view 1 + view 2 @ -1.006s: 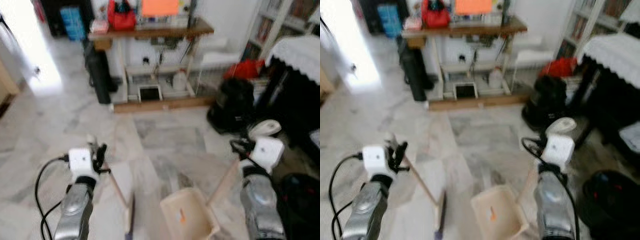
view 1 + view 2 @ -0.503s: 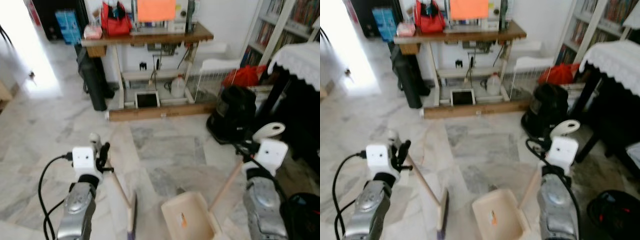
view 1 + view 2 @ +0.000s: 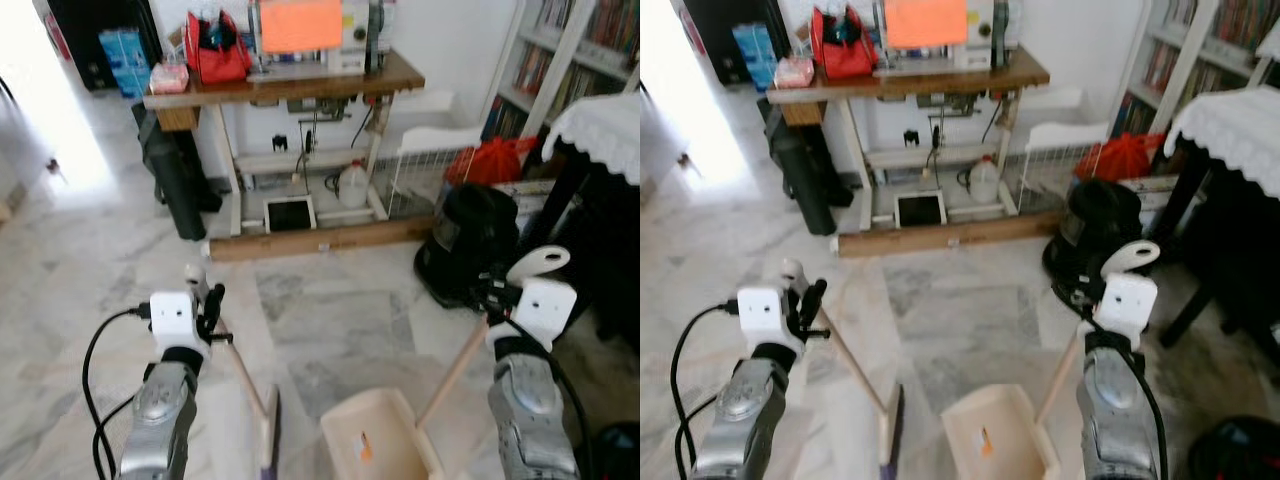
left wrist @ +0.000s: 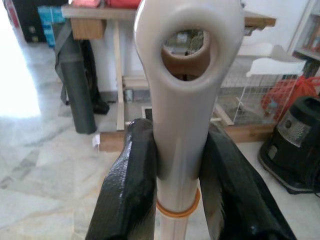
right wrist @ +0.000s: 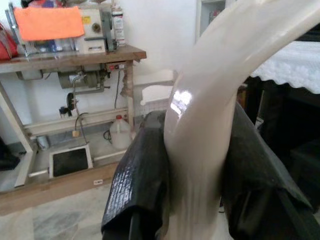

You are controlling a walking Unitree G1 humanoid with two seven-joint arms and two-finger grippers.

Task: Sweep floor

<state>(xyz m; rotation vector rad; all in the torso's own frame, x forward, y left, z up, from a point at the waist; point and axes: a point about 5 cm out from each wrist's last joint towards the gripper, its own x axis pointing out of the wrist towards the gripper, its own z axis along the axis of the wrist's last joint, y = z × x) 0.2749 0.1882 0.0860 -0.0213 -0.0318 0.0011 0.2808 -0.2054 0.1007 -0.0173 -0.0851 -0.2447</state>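
Broom (image 3: 252, 400) at lower left is clamped at its handle by the left gripper (image 4: 176, 170); dustpan (image 3: 378, 445), lower centre, is clamped by the right gripper (image 5: 192, 175) on marble floor (image 3: 340, 310).

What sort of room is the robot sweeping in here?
Probably a home's sewing or utility room: a sewing machine on a wooden worktable, bookshelves to the right, and a marble tile floor.
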